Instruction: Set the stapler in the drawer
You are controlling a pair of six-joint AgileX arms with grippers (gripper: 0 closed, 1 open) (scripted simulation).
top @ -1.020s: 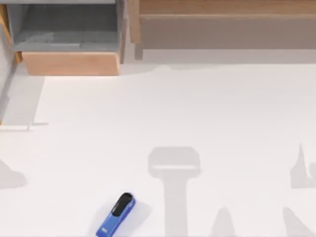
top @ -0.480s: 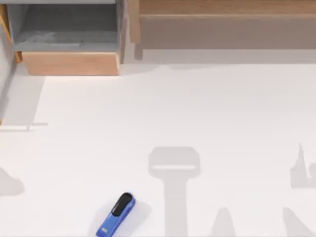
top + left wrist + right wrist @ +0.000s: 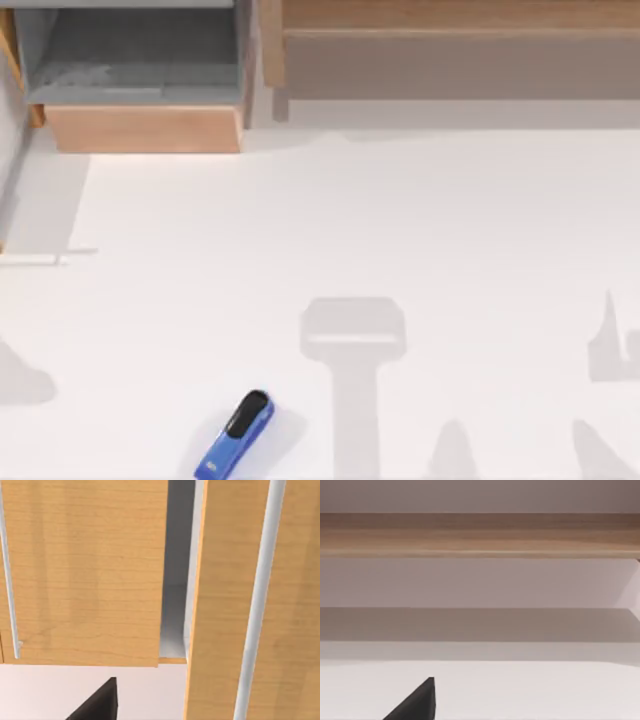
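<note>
The stapler (image 3: 236, 436) is seen lying flat near the table's (image 3: 400, 220) front edge, left of centre, well apart from the open drawer (image 3: 140, 128) at the back left. Whether either gripper is open cannot be told.

Left gripper (image 3: 97, 702): one dark fingertip is seen at the edge of the left wrist view; finger spacing is not shown.
Right gripper (image 3: 415, 702): one dark fingertip is seen likewise in the right wrist view.
</note>
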